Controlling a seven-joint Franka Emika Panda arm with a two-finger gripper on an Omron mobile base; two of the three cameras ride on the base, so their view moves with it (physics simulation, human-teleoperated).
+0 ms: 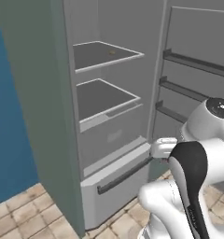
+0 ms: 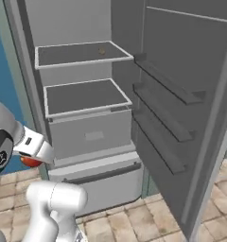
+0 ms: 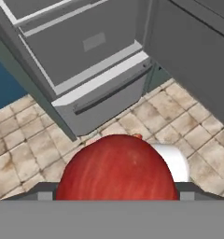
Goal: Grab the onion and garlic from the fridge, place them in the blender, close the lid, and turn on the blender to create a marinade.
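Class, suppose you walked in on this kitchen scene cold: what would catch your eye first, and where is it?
First the onion, a glossy red ball large in the hand view, held in the gripper over the tiled floor. Behind it the fridge stands wide open, its grey shelves nearly bare. On the top shelf sits the garlic, a tiny tan lump toward the back.
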